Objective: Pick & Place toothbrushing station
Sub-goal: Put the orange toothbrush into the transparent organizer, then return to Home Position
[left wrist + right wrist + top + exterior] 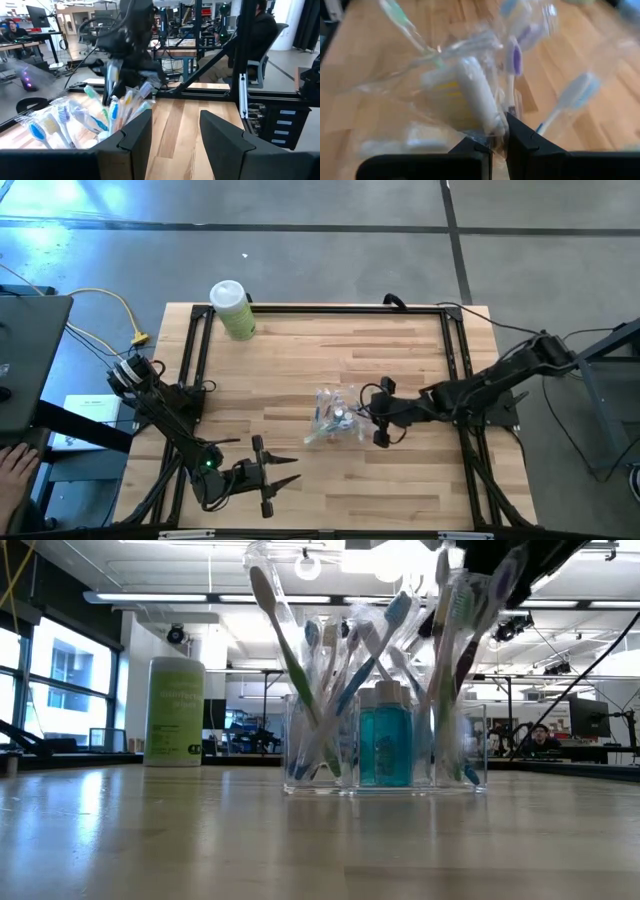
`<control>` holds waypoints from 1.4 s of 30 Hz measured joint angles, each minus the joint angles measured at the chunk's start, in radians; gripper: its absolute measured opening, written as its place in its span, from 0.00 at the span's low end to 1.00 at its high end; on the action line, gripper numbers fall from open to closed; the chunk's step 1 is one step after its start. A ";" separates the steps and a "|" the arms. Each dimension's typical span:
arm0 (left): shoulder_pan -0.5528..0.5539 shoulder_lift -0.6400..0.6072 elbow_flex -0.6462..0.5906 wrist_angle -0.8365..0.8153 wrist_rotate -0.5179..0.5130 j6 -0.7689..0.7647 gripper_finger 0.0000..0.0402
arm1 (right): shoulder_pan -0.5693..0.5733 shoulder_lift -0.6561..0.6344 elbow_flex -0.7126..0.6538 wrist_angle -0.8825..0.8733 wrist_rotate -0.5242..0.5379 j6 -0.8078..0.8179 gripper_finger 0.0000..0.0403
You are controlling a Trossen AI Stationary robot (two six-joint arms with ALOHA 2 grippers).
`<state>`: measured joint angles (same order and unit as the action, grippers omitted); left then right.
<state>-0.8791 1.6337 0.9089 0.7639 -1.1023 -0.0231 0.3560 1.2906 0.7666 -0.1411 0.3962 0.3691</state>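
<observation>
Both arms are dark, slim and jointed, with black cables along their links. The left arm (170,415) carries a small green light near its wrist and a silvery ringed joint at its base. Its gripper (175,137) has two broad, matte black, wedge-shaped fingers; the right gripper (499,142) has the same black fingers.

Wrapped toothbrushes (75,117) beyond open left tool (172,142)
</observation>
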 joint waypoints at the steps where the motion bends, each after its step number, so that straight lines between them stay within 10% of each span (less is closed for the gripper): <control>1: 0.000 0.000 0.000 0.000 0.000 0.000 0.40 | -0.004 0.014 0.000 -0.003 -0.001 0.022 0.04; 15: -0.010 0.000 0.000 0.000 -0.001 0.000 0.40 | -0.026 0.087 0.000 -0.040 -0.033 0.185 0.06; 29: -0.010 0.000 0.000 0.000 -0.034 0.000 0.40 | -0.037 0.004 -0.002 -0.007 -0.040 0.157 0.46; 42: -0.023 -0.010 0.001 0.000 -0.059 0.017 0.31 | -0.035 -0.287 0.000 -0.133 -0.089 0.132 0.29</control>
<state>-0.9024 1.6237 0.9096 0.7640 -1.1614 -0.0062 0.3213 1.0035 0.7662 -0.2745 0.3067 0.5007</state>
